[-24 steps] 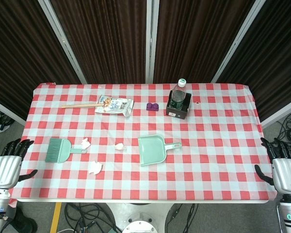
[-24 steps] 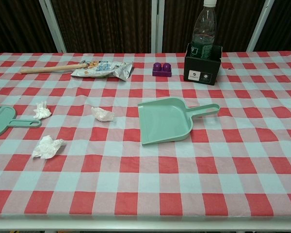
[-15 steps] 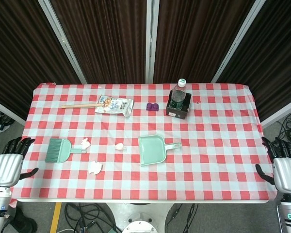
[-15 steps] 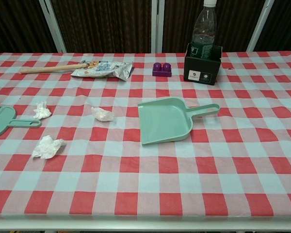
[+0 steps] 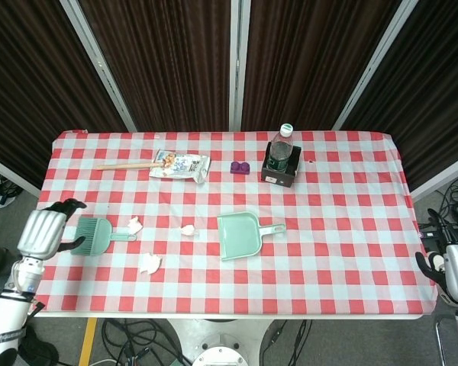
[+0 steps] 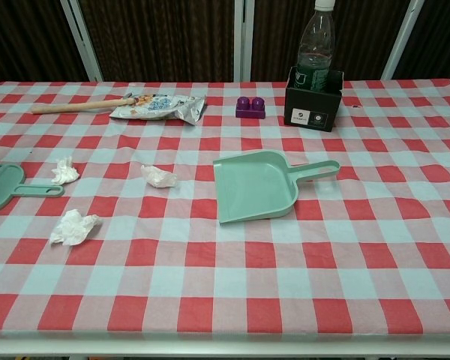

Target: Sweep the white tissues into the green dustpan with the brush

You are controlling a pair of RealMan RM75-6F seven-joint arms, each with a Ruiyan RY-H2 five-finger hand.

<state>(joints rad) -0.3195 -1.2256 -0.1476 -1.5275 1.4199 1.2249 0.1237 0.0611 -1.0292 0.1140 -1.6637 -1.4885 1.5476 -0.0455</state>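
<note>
Dark curtains with pale uprights hang behind my table [image 5: 351,252], which is covered in a red-and-white checked cloth.

My left hand [image 5: 44,231] hovers over the table's left edge, just beside the brush [image 5: 95,235], fingers apart and holding nothing. My right hand [image 5: 456,268] hangs off the table's right edge, low in the head view (partly cut off), fingers spread and empty. Neither hand shows in the chest view.

The green dustpan [image 6: 256,186] lies flat near the middle of the cloth, its handle pointing right and toward the back. The brush lies flat at the left, handle pointing right toward the tissues.

At the back stand a black box [image 6: 313,107] with a plastic bottle [image 6: 314,37] upright in it, a crumpled snack bag [image 6: 159,107], a wooden stick [image 6: 81,104] touching the bag's left end, and a small purple block [image 6: 249,107].

Three white tissues: one [image 6: 73,226] nearest me, one [image 6: 64,171] just beside the brush handle's tip, and one [image 6: 158,176] between brush and dustpan.
</note>
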